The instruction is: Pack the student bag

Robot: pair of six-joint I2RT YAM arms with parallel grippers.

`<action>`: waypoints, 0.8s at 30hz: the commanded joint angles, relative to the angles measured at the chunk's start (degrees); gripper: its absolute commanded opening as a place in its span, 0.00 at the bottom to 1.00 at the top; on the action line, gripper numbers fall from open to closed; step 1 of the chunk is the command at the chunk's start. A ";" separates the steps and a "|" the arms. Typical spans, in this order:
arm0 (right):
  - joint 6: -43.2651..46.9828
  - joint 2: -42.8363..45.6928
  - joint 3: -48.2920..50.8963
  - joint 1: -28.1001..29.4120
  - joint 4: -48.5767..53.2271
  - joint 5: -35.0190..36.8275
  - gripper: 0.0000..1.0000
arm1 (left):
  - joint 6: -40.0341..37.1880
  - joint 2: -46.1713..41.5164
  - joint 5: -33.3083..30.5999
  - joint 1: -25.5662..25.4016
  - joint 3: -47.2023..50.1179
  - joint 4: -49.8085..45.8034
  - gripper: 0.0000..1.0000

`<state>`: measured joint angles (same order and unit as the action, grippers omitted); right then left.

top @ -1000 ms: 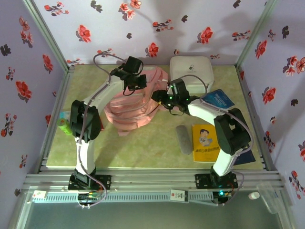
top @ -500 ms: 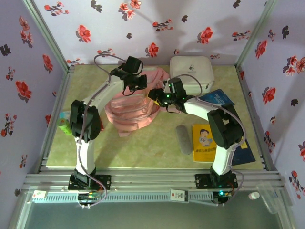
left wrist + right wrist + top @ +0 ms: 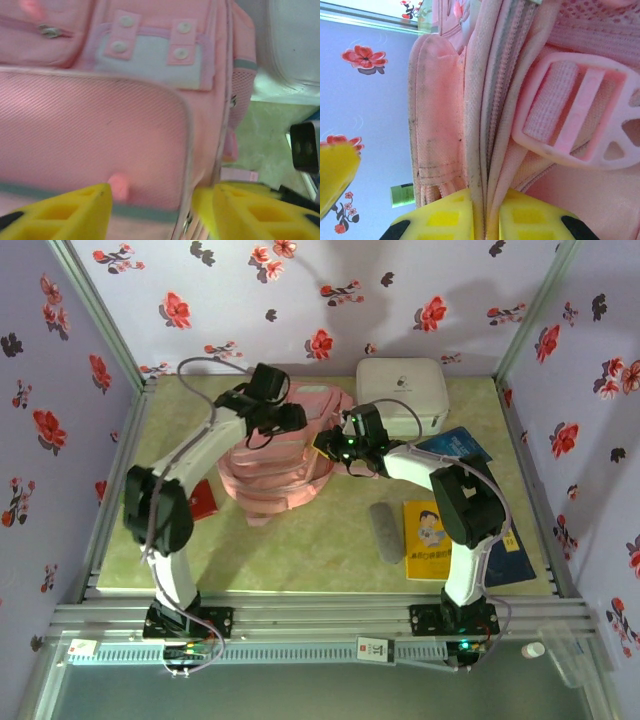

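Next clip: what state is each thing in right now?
student bag, lying front side up, main zip unclear
left claw, open, over the bag's front pocket
right claw, shut on the bag's edge seam
white hard case, closed
yellow book, closed, lying flat

Nothing readable: white lettering on the blue book (image 3: 462, 448), print on the yellow book (image 3: 432, 538) and a mark on the white case (image 3: 402, 390) are too small

Lilac walls (image 3: 400, 280) (red and black flowers (image 3: 176, 308)) around a pale green tabletop (image 3: 300, 550)
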<state>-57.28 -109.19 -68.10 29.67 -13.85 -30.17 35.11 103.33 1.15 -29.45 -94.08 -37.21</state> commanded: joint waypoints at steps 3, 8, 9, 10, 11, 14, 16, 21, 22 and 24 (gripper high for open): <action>-1.40 3.04 -2.67 0.45 -5.06 0.99 0.14 | 3.53 -15.28 -9.72 -4.19 14.70 2.22 0.67; -2.46 3.32 -4.23 0.89 -5.31 1.25 0.13 | 12.11 -20.60 -12.73 -11.61 26.08 5.69 0.72; -2.72 3.42 -4.46 0.99 -5.31 1.17 0.12 | 13.77 -20.48 -13.24 -13.39 27.24 6.56 0.72; -2.81 3.50 -4.59 1.08 -5.39 1.00 0.12 | 14.92 -20.23 -13.78 -14.98 28.03 7.28 0.72; -2.97 3.63 -4.76 1.24 -5.32 0.82 0.12 | 16.31 -19.66 -14.68 -16.79 28.65 8.15 0.72; -3.29 3.81 -5.70 1.74 -4.88 0.12 0.12 | 18.43 -17.13 -17.34 -20.50 29.66 9.93 0.70; -3.37 4.09 -6.18 2.13 -4.72 -0.13 0.11 | 19.09 -15.58 -18.74 -21.50 29.51 10.45 0.67; -3.67 4.70 -6.99 3.18 -4.02 -0.34 0.10 | 19.32 -13.20 -21.40 -21.96 29.92 14.20 0.53; -3.79 4.90 -7.05 3.36 -4.13 -0.33 0.10 | 19.78 -12.68 -22.11 -22.05 29.92 14.53 0.51; -3.88 5.17 -7.18 3.63 -4.12 -0.17 0.10 | 20.69 -11.57 -23.50 -22.14 29.68 14.61 0.45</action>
<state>-60.29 -108.55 -71.90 32.49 -13.72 -29.54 53.84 90.15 -17.69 -51.22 -64.64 -25.02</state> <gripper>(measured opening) 0.106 0.472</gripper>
